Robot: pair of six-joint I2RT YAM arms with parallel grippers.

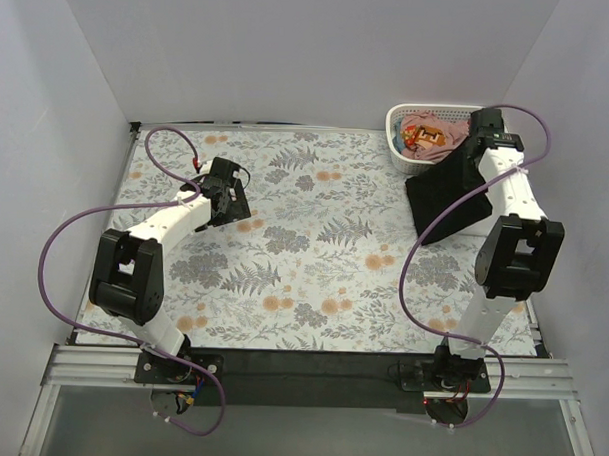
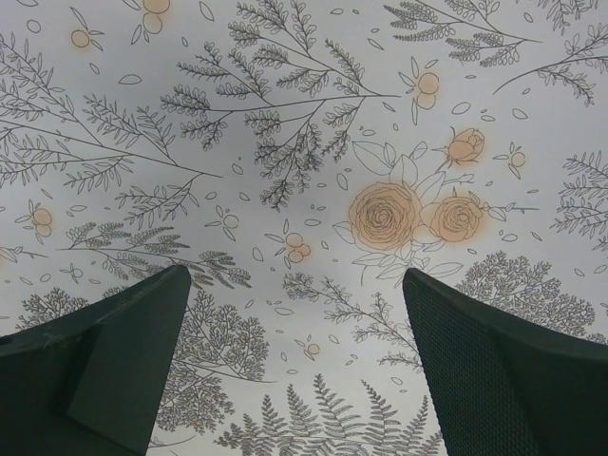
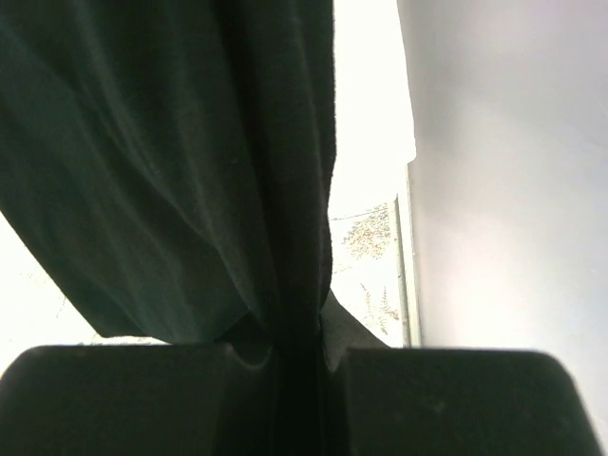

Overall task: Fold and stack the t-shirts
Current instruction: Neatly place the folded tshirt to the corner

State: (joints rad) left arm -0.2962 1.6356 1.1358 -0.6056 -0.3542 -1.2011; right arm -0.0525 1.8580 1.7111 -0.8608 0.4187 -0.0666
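Note:
My right gripper is shut on the black t-shirt and holds it up beside the basket, so the cloth hangs down to the floral cloth. In the right wrist view the black t-shirt is pinched between the shut jaws of the right gripper. A dusty-pink t-shirt lies bunched in the white basket at the back right. My left gripper is open and empty over the floral cloth at the left; its fingers stand wide apart in the left wrist view.
The floral-print cloth covers the table. White walls close in the back and both sides. The table's right edge rail shows in the right wrist view. Purple cables loop off both arms.

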